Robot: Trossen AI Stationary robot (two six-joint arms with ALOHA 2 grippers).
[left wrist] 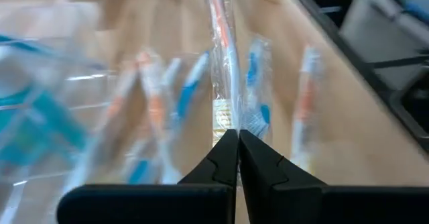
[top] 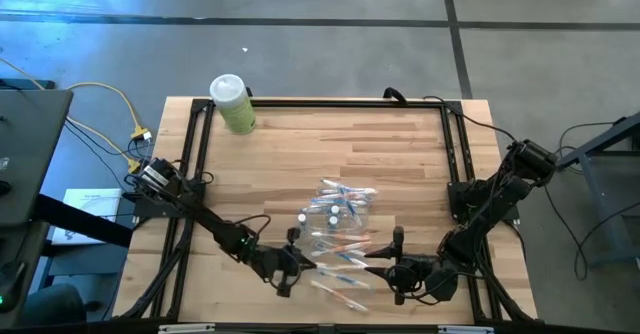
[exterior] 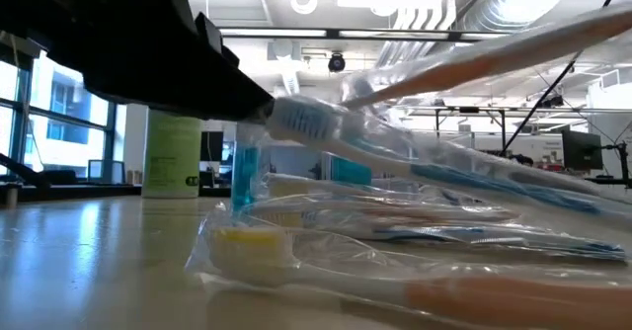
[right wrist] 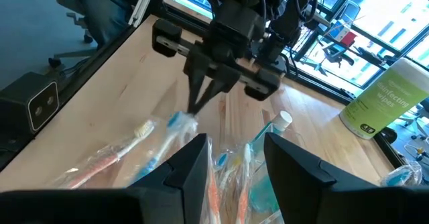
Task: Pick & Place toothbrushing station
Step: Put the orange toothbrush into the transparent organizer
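A heap of slim toothbrushes in clear wrappers (top: 340, 236), marked blue and orange, lies near the table's front middle, with small white-capped tubes (top: 332, 214) at its far side. My left gripper (top: 292, 270) stands at the heap's left end and is shut on one wrapped toothbrush (exterior: 326, 137). My right gripper (right wrist: 234, 158) stands open at the heap's right end, fingers pointing at the left gripper (right wrist: 198, 106), with nothing between them. In the low view the left gripper (exterior: 259, 105) fills the upper left. My left gripper pinches the head end (left wrist: 236, 120) of one clear-wrapped toothbrush between its two shut fingers. The fingers come from the table's left, slanting a little down, along the brush. That end, with blue and white bristles (exterior: 296, 123), is raised off the table; the rest reaches over the heap toward my right gripper.
A pale green white-capped bottle (top: 232, 102) stands at the table's far left corner. A black frame rail (top: 455, 154) runs along the table's sides and back. Bare wood lies between the bottle and the heap. Cables lie on the floor at left.
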